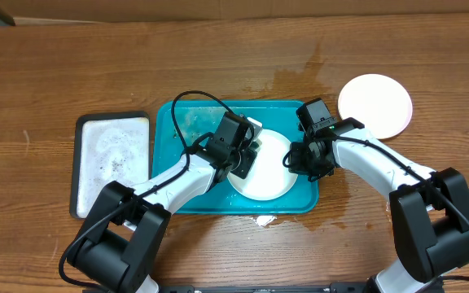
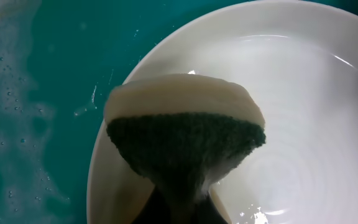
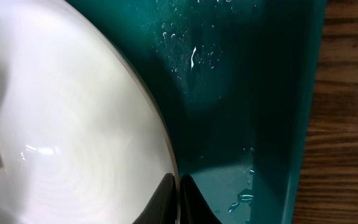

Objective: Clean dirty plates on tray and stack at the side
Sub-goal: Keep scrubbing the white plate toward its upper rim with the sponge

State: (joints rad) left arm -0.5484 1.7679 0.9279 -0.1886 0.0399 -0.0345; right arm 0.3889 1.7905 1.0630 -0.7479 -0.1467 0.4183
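Wooden table [image 1: 55, 73] seen from above, with a teal tray [image 1: 187, 122] at its centre and two robot arms reaching into it from the near edge. A white plate [image 1: 271, 175] lies flat in the right half of the tray, wet and glossy. No food smear shows on the parts of it that are visible.

The left gripper [image 1: 241, 159] is clamped shut on a sponge [image 2: 185, 124], pale foam on top and a dark green scouring face below. The sponge is over the plate's left rim. Whether it presses on the surface cannot be told.

The right gripper [image 3: 179, 196] is closed narrowly on the plate's right rim, one finger inside the edge and one outside, just beside the tray wall.

A second plate [image 1: 374, 106], pale and round, sits on the bare table to the upper right, well apart from the tray. A smaller black-rimmed tray [image 1: 112, 159] holding suds lies to the left.

This looks like the scrubbing step. To do it well, the right gripper should hold the rim firmly so the plate cannot slide or spin, while the sponge's green face is wiped flat across the whole bowl and rim. Pressing too hard near the left rim could tip the plate.
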